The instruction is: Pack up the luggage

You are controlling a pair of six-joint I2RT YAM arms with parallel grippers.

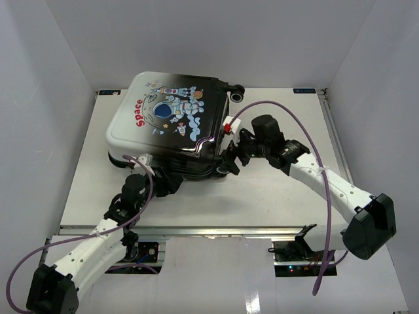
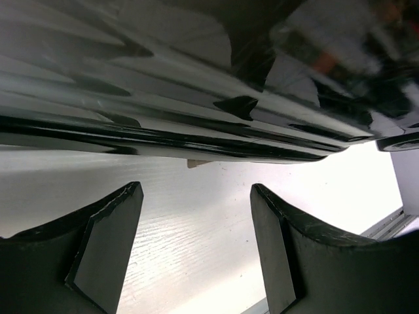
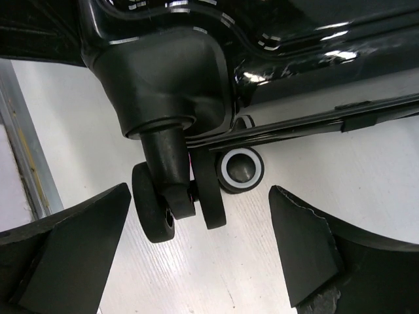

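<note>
In the top view, the luggage is lying flat on the table, print side up. Its wheels are pointing right, so its long axis is probably running left to right. The left gripper is sitting about halfway along the luggage's near edge and the right gripper at its near-right corner, both equally close.

In the left wrist view, the fingers are standing spread with nothing between them, and the luggage's glossy edge is lying just ahead. The shell is filling the upper half of the frame, so I cannot tell whether the zipper is closed.

In the right wrist view, the jaws are gaping wide and a caster wheel is hanging between them, apparently untouched. The rest of the luggage is being cut off.
</note>
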